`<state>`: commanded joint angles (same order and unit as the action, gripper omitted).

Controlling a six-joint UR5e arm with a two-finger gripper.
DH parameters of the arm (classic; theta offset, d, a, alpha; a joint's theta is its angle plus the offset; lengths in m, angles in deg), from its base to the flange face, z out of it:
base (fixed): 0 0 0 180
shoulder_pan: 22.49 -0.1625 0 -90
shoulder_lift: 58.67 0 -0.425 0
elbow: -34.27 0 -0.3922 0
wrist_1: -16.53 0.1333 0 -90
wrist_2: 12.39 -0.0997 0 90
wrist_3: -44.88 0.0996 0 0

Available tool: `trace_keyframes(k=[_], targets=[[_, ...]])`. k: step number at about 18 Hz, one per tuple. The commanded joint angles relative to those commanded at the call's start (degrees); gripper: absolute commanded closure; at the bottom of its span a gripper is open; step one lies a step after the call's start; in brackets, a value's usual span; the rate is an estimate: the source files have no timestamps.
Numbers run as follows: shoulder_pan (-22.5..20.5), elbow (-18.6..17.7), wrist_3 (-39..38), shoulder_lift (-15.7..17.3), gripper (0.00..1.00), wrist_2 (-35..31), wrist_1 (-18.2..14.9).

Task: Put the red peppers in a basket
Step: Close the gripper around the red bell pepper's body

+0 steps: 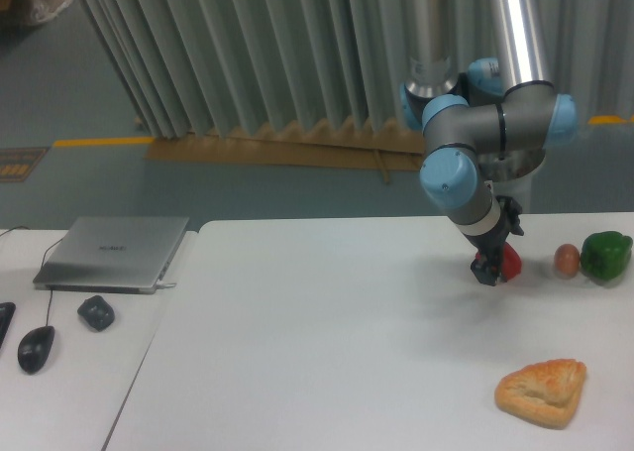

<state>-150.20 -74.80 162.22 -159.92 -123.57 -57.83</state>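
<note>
The red pepper is glossy and sits at the right of the white table, level with the egg. My gripper hangs tilted from the blue-jointed arm, its dark fingers above the pepper and covering part of it. From this view I cannot make out whether the fingers are clamped on the pepper, or whether they touch it at all. The basket is out of view.
A small brown egg and a green bell pepper lie just right of the red pepper. A bread pastry rests at the front right. On the left desk are a laptop, a mouse and a dark object.
</note>
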Motion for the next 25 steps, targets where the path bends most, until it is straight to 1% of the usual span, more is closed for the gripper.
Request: trace_keyframes(k=[3, 4, 5, 6, 7, 11, 13, 14, 15, 16, 17, 18, 20, 22, 24, 25], targets=[[0.2, -0.1, -2.0, -0.1, 0.0, 0.0, -0.1], [0.3, -0.1, -3.7, -0.1, 0.08, 0.0, -0.1], [1.0, -0.1, -5.3, -0.1, 0.13, -0.1, -0.1], [1.8, 0.0, -6.8, -0.3, 0.24, -0.2, -0.1], [2.2, 0.0, -8.8, -0.4, 0.25, -0.6, 0.0], [3.3, 0.4, -11.6, -1.2, 0.25, -1.6, 0.0], [3.4, 0.1, -11.9, -1.4, 0.24, -1.7, 0.2], [3.5, 0.0, -12.0, -1.8, 0.2, -1.8, 0.4], [3.5, 0.1, -11.9, -1.8, 0.14, -1.8, 0.9], [3.6, 0.0, -12.2, -1.8, 0.23, -1.8, 1.1], [4.3, -0.2, -14.8, -2.0, 0.46, -2.2, 1.3], [5.0, -0.1, -16.2, -2.0, 0.47, -3.1, 1.2], [5.0, 0.0, -16.8, -2.2, 0.54, -4.1, 1.1], [4.9, 0.6, -16.2, -2.0, 0.56, -4.1, 1.1], [4.7, 1.1, -16.5, -1.9, 0.62, -4.0, 0.9], [4.6, 1.5, -16.1, -1.8, 0.62, -3.6, 0.5]])
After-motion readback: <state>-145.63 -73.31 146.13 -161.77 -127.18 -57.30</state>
